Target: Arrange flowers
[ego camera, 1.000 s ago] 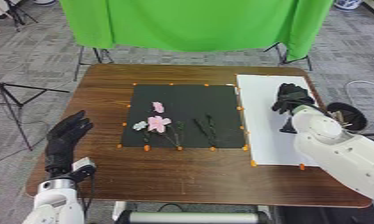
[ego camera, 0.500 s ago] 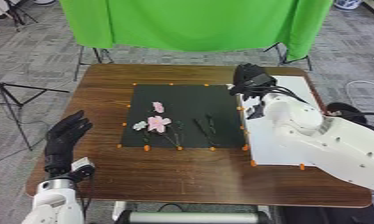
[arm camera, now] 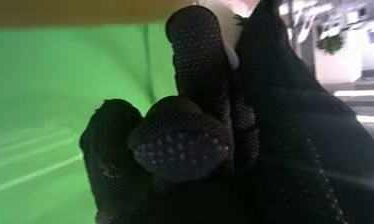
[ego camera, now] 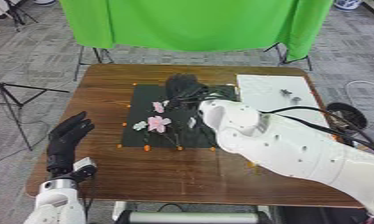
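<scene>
The right hand (ego camera: 182, 87) is over the back middle of the black mat (ego camera: 135, 137). In the right wrist view, the right hand (arm camera: 179, 145) has its thumb bent against its fingers, with a pale flower (arm camera: 226, 22) pinched between them; most of it is hidden. On the mat lie a small pink flower (ego camera: 158, 107), a larger pink flower (ego camera: 158, 124) and a white flower (ego camera: 140, 125). The right hand and wrist cover the mat's right part. Off the mat's left side, the left hand (ego camera: 70, 135) is open with straight fingers.
A white board (ego camera: 268, 85) lies on the right side of the table (ego camera: 121, 177), with small grey pieces (ego camera: 286, 93) on it. Orange markers (ego camera: 147, 148) edge the mat. A dark round container (ego camera: 345, 112) stands past the table's right edge. The right forearm crosses the board.
The right hand has moved left from the white board to over the black mat, uncovering the small grey pieces. The left hand and the flowers on the mat stay where they were.
</scene>
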